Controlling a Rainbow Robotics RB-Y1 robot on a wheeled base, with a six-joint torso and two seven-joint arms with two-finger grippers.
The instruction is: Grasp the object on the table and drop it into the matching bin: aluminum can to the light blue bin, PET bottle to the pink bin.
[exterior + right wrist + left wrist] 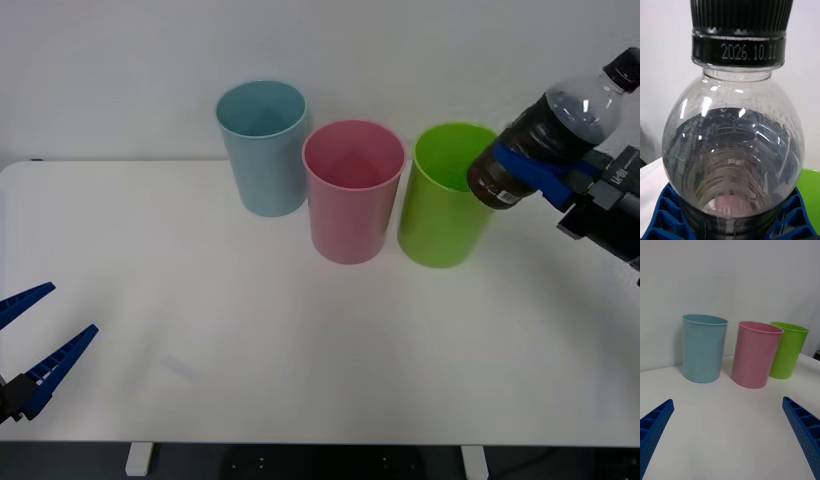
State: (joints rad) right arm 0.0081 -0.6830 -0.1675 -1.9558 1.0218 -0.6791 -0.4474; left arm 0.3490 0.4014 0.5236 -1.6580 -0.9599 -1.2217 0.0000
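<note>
Claws apart, your left claw (32,345) waits low over the near left corner of the wide white bench (250,340), its blue ribbed fingers (801,429) spread wide and holding nothing. Ahead of it, along the far side of the bench, you have three round tapered plastic bins standing upright in a row. First from the left is the light blue bin (263,147), set slightly farther back against the wall. Next comes the pink bin (352,190), just beside the blue one and a little nearer to you. Third is a lime green bin (447,194), close against the pink bin's right side. At the far right, your right claw (535,172) is clamped around the small clear plastic bottle with a dark label (545,138), held in the air clear of the bench, tilted with its black cap (623,68) pointing up and to the right. From the front, the bottle's base overlaps the green bin's right rim, well to the right of the pink bin. In your right wrist view the blue fingers (662,213) press the bottle (732,157) from both sides below its rounded shoulder, with a printed date band under the cap (739,15).
</note>
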